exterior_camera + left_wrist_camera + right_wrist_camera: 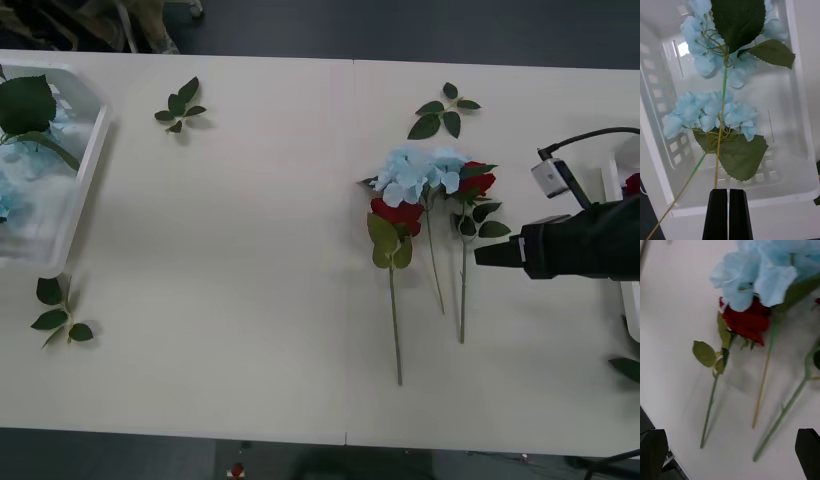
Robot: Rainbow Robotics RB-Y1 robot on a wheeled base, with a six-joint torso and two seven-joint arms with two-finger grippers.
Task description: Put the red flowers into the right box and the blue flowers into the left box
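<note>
Left pincer closed over left box — front view hides it.

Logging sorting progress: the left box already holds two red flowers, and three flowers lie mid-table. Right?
Not quite. The left box holds two blue flowers, not red, as the left wrist view shows. Three flowers do lie mid-table.

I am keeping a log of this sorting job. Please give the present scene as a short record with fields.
left box: white tray at the table's left edge, holding blue flowers
right box: white rim at the right edge, a red bloom inside
still on table: two red flowers, one blue flower, heads bunched together
right pincer: open, beside the bunch
left pincer: shut, above the left box
loose leaves: sprigs
</note>
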